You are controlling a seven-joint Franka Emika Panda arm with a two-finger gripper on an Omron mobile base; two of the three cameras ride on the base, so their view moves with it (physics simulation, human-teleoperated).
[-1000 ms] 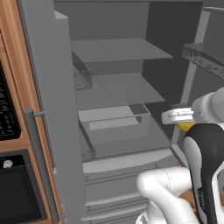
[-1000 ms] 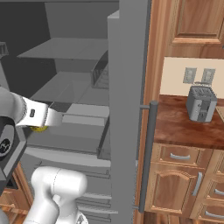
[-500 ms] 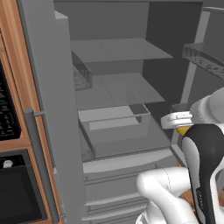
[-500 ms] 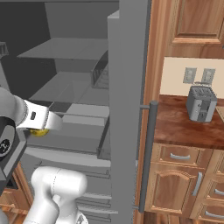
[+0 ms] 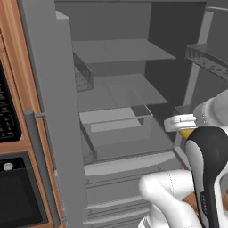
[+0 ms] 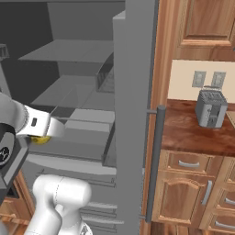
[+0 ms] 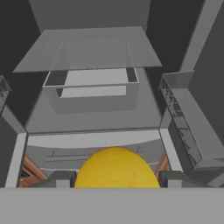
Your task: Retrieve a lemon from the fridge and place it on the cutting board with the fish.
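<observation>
Lemon [image 7: 116,168] held between gripper [image 7: 114,178] fingers.

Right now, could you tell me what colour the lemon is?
Bright yellow; the lemon shows best in the hand view.

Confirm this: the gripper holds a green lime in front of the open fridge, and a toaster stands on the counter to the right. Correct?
Not quite. The fruit between the fingers of the gripper is a yellow lemon, not a green lime; the hand view shows it plainly. The rest holds: the fridge is open, and the toaster stands on the counter to the right.
</observation>
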